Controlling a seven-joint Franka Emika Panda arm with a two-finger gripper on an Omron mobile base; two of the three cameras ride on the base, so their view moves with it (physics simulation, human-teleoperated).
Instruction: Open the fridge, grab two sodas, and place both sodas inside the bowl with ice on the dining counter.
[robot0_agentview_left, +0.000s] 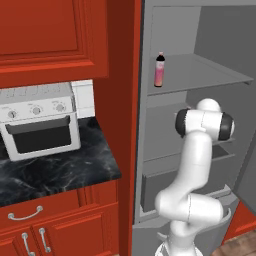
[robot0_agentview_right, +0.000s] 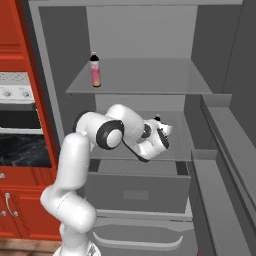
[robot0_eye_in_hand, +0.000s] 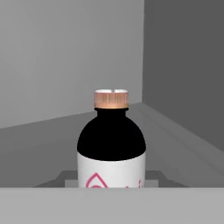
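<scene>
With my gripper (robot0_agentview_right: 162, 131) pinching the centre-frame soda (robot0_eye_in_hand: 111, 144) in the fridge (robot0_agentview_right: 210, 100), I should lift straight, then withdraw without tipping it.

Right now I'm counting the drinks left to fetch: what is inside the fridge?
Inside the fridge, a pink soda stands on the upper shelf. A second, dark bottle with a copper cap sits on the lower shelf before the hand. The drawer's contents are hidden.
</scene>
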